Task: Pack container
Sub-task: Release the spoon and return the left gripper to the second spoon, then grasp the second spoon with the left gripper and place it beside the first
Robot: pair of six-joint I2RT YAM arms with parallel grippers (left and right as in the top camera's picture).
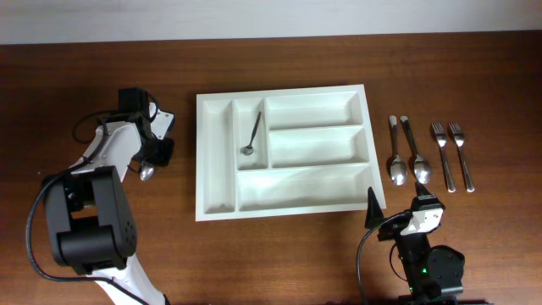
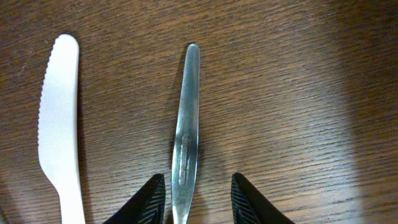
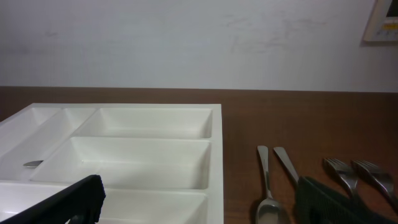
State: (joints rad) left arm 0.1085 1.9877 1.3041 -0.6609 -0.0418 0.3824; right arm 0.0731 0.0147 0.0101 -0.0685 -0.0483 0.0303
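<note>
- White plastic, the container (image 1: 284, 202) lies flat in the middle of the dark wooden bench (image 1: 68, 76), its two narrow cells at the left and its three long cells to the right.
- A small metal spoon (image 1: 252, 135) rests tilted in the second narrow cell from the left, bowl toward the near end. The other four cells show only bare white floor.
- Left of the tray and well apart from it, the left claw (image 2: 198, 199) hangs low over the bench, partly open and closing. Its two black fingertips (image 2: 149, 202) straddle the slim handle of a metal utensil (image 2: 185, 137) without yet gripping it.
- Beside that handle on the wood lies a white plastic knife (image 2: 59, 124) with a serrated edge, running roughly parallel to it and not touching it.
- From overhead, a rounded silvery end of the utensil peeks out just beneath the left arm's wrist.
- To the right of the tray, two spoons (image 1: 395, 157) and two forks (image 1: 442, 157) lie in a row, spoon handles pointing away and fork handles pointing near, the spoons nearer the tray.
- The right claw (image 3: 198, 190) sits near the tray's front right corner, spread wide and holding nothing. One black finger (image 3: 68, 202) shows before the tray, and the other is in front of the spoons and forks.
</note>
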